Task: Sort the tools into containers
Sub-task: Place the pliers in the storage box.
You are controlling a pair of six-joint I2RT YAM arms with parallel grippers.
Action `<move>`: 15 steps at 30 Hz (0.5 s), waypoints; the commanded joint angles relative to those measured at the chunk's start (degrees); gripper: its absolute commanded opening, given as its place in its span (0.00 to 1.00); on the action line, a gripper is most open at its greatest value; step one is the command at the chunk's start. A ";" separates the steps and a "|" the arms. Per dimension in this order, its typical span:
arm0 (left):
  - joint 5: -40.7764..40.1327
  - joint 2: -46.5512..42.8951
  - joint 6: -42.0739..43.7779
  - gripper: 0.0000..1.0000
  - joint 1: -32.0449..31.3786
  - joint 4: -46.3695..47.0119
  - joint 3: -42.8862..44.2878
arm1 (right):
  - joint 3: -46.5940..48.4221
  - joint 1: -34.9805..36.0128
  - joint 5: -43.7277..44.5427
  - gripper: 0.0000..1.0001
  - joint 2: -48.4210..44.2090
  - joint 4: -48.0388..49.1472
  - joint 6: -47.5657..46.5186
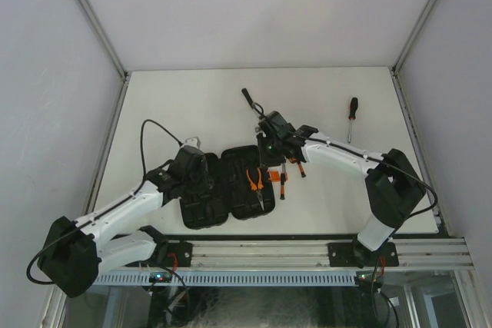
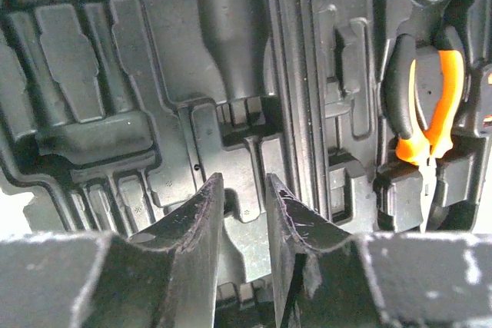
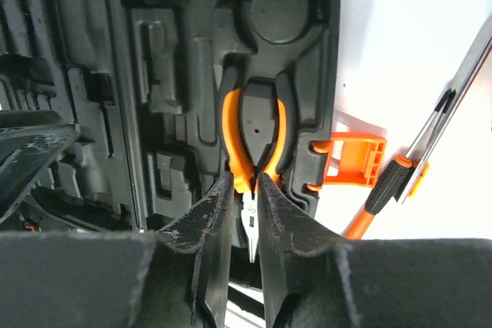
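The tool case (image 1: 207, 213) lay open at the near edge of the worktop (image 1: 184, 97), both halves face up. Over its left half the left claw (image 2: 242, 186) hung with a narrow gap and nothing between its fingers, and the moulded slots we could see beneath it were bare. In the right half the pliers (image 3: 229, 124) sat in their recess. The right claw (image 3: 244, 178) hung well above the case, nearly shut and empty. Just right of the case, beside its orange latch (image 3: 357, 159), lay slim screwdrivers (image 1: 283, 183). Well apart toward the far right lay a longer screwdriver (image 1: 351, 117). We judged that seating the pliers was the step in hand. The next move would call for the right claw to take a nearby screwdriver by its handle, keeping the shaft in line with a slot.
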 commanded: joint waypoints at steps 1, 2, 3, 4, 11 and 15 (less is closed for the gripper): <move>0.38 -1.69 1.29 0.33 0.45 3.55 -2.56 | 2.24 1.32 1.09 0.18 -1.15 2.09 -2.74; 0.38 -1.81 0.92 0.33 0.45 4.02 -3.33 | 3.22 1.69 1.31 0.18 -0.14 1.29 -3.08; 0.33 -2.01 0.58 0.33 0.40 4.44 -4.00 | 4.79 2.12 1.76 0.18 1.25 0.38 -3.40; 0.30 -2.17 0.22 0.33 0.44 4.61 -4.72 | 5.94 2.71 2.49 0.18 2.23 -0.34 -3.73; 0.23 -3.32 -1.27 0.33 0.78 6.15 -8.86 | 13.05 5.68 5.55 0.18 9.33 -5.14 -4.81; 0.61 -2.67 -1.52 0.33 0.80 6.95 -10.10 | 15.36 6.68 7.18 0.18 12.13 -7.27 -4.86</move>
